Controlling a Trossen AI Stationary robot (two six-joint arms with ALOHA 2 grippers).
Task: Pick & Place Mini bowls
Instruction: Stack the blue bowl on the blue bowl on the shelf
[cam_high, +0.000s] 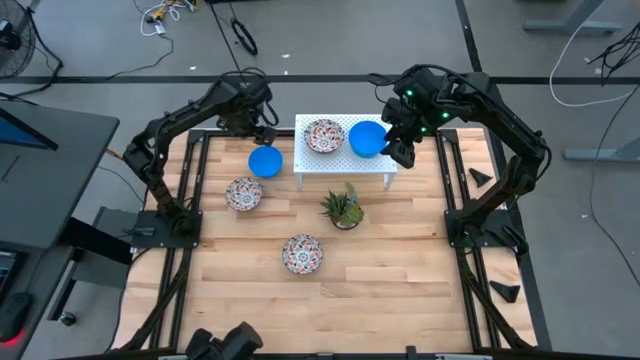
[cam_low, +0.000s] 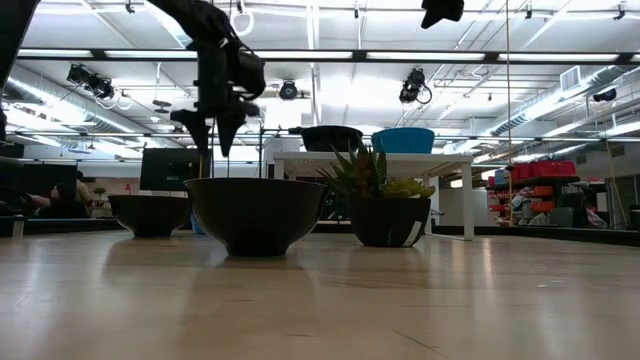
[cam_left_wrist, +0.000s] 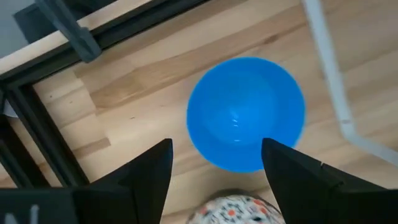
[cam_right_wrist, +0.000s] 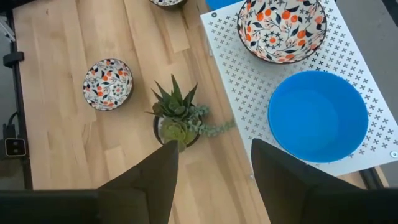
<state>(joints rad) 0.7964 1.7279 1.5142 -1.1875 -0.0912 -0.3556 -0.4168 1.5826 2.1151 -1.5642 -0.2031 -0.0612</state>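
On the white perforated shelf (cam_high: 345, 165) by the table's far edge, a floral bowl (cam_high: 324, 135) and a blue bowl (cam_high: 367, 139) sit upright side by side, rims up, with the right gripper (cam_high: 403, 150) hovering open and empty at the shelf's right end. Just off the shelf's left end, the left gripper (cam_high: 262, 130) hangs above a second blue bowl (cam_high: 265, 161) on the wooden table (cam_high: 400, 260), fingers spread and holding nothing. Two more floral bowls (cam_high: 244, 193) (cam_high: 302, 253) rest nearer the left side and the front, near a potted succulent (cam_high: 343, 206); no writing is legible.

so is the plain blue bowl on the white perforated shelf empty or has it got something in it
Empty: the plain blue bowl on the white perforated shelf shows only bare blue interior.
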